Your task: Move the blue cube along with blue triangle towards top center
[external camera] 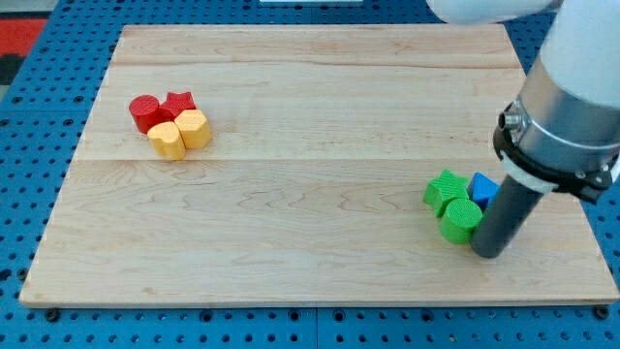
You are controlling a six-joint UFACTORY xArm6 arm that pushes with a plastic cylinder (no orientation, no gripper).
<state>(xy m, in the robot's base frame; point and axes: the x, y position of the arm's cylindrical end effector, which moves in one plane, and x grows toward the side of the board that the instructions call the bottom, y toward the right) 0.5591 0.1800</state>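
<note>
I am looking down on the wooden board [310,145], which is sitting on a blue pegboard surface [39,126]. My arm [572,87] is coming in from the view's top right, and its dark rod is reaching down to the board near the view's lower right corner. My tip [489,252] is resting on the wood just to the view's right of the green cylinder [459,221], touching it or nearly so (the rod is blocking the exact contact line, so I cannot tell which). There are no jaws on this rig, only the straight rod, so nothing is being clamped.

A blue block [483,187] is showing just above the tip, between the rod and the green star-shaped block [446,189]. Most of it is in view beside the rod, and it is a triangle; a second blue block, the cube, is mostly hiding behind the rod. The green star-shaped block is sitting against the green cylinder's upper left side, and the four are forming a tight cluster.

Well apart, toward the view's upper left, four more blocks are huddling together: a red cylinder [145,112], a red star-shaped block [178,104] beside it, and below them a yellow heart-shaped block and a yellow hexagonal block [194,129], all touching.
</note>
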